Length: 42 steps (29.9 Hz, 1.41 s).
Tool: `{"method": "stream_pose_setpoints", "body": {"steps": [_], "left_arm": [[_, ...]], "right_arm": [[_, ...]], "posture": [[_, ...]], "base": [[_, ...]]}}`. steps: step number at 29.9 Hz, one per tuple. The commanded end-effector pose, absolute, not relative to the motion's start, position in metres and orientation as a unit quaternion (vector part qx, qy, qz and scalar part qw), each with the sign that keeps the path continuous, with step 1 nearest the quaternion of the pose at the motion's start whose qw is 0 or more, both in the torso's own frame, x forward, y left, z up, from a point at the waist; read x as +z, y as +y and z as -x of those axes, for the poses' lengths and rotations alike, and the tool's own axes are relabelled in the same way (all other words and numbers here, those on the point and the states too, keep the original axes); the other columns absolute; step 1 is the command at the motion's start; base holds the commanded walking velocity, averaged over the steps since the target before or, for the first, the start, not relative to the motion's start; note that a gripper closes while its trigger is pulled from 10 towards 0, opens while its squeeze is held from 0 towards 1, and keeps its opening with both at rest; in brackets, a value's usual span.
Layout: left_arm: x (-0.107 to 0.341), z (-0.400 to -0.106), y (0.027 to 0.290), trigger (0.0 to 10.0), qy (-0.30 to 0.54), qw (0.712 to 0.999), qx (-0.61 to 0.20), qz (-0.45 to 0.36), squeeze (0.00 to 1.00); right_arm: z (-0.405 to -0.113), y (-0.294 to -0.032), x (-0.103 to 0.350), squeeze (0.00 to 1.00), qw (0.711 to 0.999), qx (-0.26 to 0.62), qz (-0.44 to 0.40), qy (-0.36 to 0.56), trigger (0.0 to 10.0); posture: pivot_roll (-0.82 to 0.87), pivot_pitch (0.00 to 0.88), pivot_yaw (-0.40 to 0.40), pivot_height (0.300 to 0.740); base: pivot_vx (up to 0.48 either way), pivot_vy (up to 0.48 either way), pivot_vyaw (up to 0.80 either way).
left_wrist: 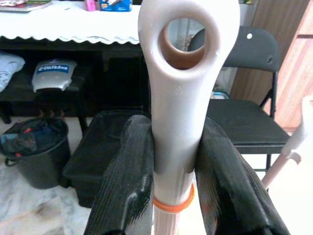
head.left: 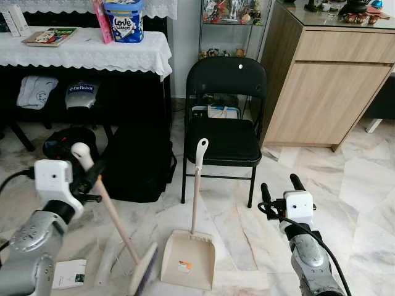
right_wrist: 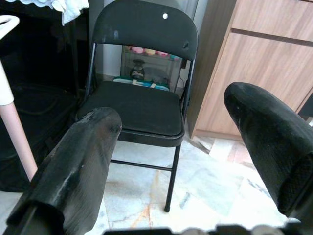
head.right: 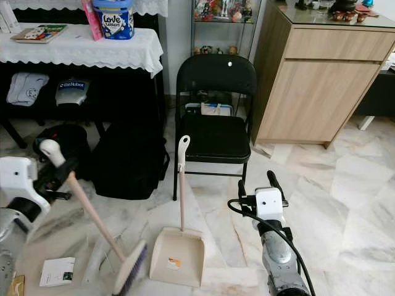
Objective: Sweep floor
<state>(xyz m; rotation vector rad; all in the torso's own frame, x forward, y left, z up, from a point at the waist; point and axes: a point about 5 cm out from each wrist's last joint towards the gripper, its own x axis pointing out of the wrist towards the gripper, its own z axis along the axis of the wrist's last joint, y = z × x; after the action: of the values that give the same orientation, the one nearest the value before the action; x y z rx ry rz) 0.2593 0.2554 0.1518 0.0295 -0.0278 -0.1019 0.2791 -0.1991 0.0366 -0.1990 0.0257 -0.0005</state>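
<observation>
In the left eye view, the pink-handled broom [head.left: 114, 216] is being held aslant by the left gripper [head.left: 86, 179], bristles beside the beige plastic dustpan [head.left: 189, 258]. In the left wrist view, its handle is being clenched between both fingers [left_wrist: 128, 176]. In the right wrist view, the right gripper [right_wrist: 181, 161] is being held released before the black folding chair [right_wrist: 142, 63].

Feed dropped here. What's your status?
Left gripper shut on broom. Right gripper open, empty. Dustpan upright ahead. Chair behind it.
</observation>
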Motion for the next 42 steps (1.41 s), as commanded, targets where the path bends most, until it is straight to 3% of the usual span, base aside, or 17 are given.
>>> {"method": "stream_pose_setpoints", "body": {"steps": [1, 7, 13, 19, 32, 42], "left_arm": [[0.158, -0.26, 0.261, 10.0, -0.03, 0.998, -0.038, -0.033, 0.0], [0.154, -0.258, 0.268, 10.0, -0.049, 0.997, 0.03, -0.05, 0.0], [0.132, -0.25, 0.258, 10.0, -0.05, 0.995, 0.071, -0.049, 0.0], [0.122, -0.245, 0.233, 10.0, -0.064, 0.994, 0.077, -0.044, 0.0], [0.117, -0.261, 0.224, 10.0, -0.082, 0.992, 0.094, -0.028, 0.0], [0.109, -0.267, 0.213, 10.0, -0.084, 0.992, 0.096, -0.023, 0.0]], "right_arm": [[-0.282, -0.201, 0.039, 0.0, 0.995, -0.003, 0.1, 0.013, 10.0], [-0.282, -0.201, 0.039, 0.0, 0.995, -0.003, 0.1, 0.012, 10.0], [-0.284, -0.199, 0.044, 0.0, 0.996, -0.005, 0.093, -0.002, 10.0], [-0.282, -0.198, 0.054, 0.0, 0.996, -0.016, 0.078, -0.032, 10.0], [-0.281, -0.204, 0.067, 0.0, 0.994, -0.052, 0.072, -0.057, 10.0], [-0.282, -0.209, 0.072, 0.0, 0.993, -0.055, 0.08, -0.061, 10.0]], "posture": [[-0.01, 0.0, -0.035, 0.74], [-0.01, 0.0, -0.036, 0.74], [-0.02, 0.0, -0.032, 0.74], [-0.03, 0.0, -0.037, 0.74], [-0.05, 0.0, -0.026, 0.74], [-0.05, 0.0, -0.039, 0.74]], "base": [[0.0, 0.0, 0.0], [0.0, 0.0, 0.0], [0.0, 0.0, 0.0], [0.0, 0.0, 0.0], [0.0, 0.0, 0.0], [0.0, 0.0, 0.73]]}}
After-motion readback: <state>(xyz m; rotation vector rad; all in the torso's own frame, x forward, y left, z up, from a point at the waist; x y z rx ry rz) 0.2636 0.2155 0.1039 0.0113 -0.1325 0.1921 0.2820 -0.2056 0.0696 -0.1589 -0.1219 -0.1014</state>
